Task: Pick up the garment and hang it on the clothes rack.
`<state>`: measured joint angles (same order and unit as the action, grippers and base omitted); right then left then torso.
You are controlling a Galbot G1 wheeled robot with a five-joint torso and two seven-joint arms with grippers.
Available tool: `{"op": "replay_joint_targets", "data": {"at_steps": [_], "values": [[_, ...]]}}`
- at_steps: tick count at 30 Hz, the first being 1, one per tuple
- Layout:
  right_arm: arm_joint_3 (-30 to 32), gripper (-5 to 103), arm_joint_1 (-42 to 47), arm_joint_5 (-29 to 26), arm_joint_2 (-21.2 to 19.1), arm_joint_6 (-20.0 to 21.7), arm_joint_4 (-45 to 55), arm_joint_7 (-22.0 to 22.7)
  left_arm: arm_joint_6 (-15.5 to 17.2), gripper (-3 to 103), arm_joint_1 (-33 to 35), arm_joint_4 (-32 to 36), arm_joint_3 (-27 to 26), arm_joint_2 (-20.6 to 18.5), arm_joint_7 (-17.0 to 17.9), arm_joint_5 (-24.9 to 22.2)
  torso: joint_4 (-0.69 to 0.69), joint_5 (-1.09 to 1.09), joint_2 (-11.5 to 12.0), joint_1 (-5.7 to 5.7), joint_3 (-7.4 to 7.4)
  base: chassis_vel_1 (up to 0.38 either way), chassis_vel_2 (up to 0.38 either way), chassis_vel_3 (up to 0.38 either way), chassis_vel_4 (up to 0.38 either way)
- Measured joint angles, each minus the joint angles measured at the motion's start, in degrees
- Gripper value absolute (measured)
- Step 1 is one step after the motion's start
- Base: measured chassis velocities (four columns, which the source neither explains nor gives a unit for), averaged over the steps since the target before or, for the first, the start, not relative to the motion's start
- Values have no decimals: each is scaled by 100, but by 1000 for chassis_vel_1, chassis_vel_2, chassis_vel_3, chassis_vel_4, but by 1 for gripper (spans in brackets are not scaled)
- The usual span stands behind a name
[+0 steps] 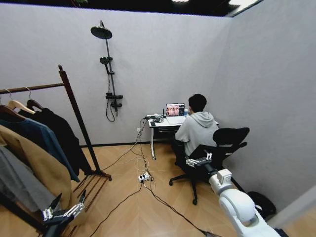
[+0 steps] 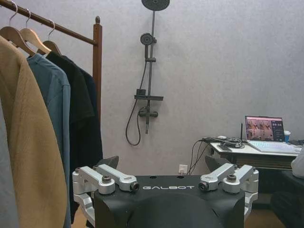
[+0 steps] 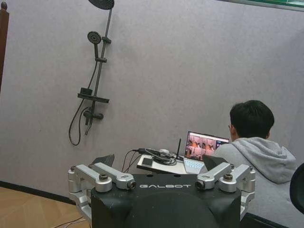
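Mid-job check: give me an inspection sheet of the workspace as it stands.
Surface: wooden floor, bare apart from cables.
Job's things: black garment hangs on the clothes rack, on a hanger.
Clutter: navy jacket and tan coat hang beside it.
Grippers: left gripper low by the coats, open, empty; right gripper raised toward the chair, open, empty.
Cables: power strip with cords across the floor.
Surroundings: shower pole, desk with laptop, seated person.

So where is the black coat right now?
The black coat hangs on the wooden rack at the head view's left, nearest the rack's post, beside the blue jacket.
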<state>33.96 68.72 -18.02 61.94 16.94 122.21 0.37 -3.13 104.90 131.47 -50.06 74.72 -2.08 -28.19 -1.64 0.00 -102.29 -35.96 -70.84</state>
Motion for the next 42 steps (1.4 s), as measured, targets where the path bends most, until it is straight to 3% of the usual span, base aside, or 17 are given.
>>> {"op": "replay_joint_targets", "data": {"at_steps": [17,20,22,25,28,29,30,32,33,34,36,38,39,42], "values": [[-50,100,28,53,55,-72,-32,2,0,100,0,0,0,0,1,0,-1,3,-1,3,1,243,-234,-245,249],[-68,100,6,53,69,-107,-70,-3,0,100,0,0,0,0,1,0,0,-5,-2,3,1,348,-354,-344,347],[-88,100,6,57,83,-117,-83,-7,0,100,0,0,0,0,0,0,-1,5,-2,4,1,392,-353,-366,337],[-118,100,6,75,110,-123,-88,-19,0,100,0,0,0,0,1,0,1,-7,-1,2,0,362,-402,-347,373],[-138,100,12,108,135,-128,-88,-27,0,100,1,1,0,0,0,0,-1,8,-3,4,1,359,-355,-350,348],[-147,100,13,134,148,-136,-86,-32,0,100,0,-1,0,0,2,0,-1,-10,-2,3,1,353,-400,-329,378],[-147,100,13,134,148,-136,-86,-32,0,100,0,-1,0,0,2,0,-1,-10,-2,3,1,353,-400,-329,378],[-155,100,15,153,150,-145,-84,-34,0,100,0,0,0,0,2,0,0,-7,-1,2,0,366,-348,-329,378],[-170,100,21,188,152,-183,-86,-38,0,100,1,0,0,0,-2,0,-3,10,-2,3,1,341,-281,-347,313],[-193,100,20,204,169,-259,-93,-54,0,100,0,0,0,0,0,0,0,-7,-1,2,1,316,-376,-336,345],[-203,100,12,207,182,-299,-99,-58,0,100,0,0,0,0,1,0,0,-10,-1,1,1,316,-376,-328,356],[-213,100,1,211,210,-343,-124,-59,0,100,1,1,0,1,-1,0,-2,11,-2,4,1,340,-310,-323,298],[-213,100,1,211,210,-343,-124,-59,0,100,1,1,0,1,-1,0,-2,11,-2,4,1,340,-284,-325,298],[-216,100,1,211,227,-389,-144,-62,0,100,1,0,-1,0,2,0,1,-6,-5,8,3,235,-277,-214,227]]}}
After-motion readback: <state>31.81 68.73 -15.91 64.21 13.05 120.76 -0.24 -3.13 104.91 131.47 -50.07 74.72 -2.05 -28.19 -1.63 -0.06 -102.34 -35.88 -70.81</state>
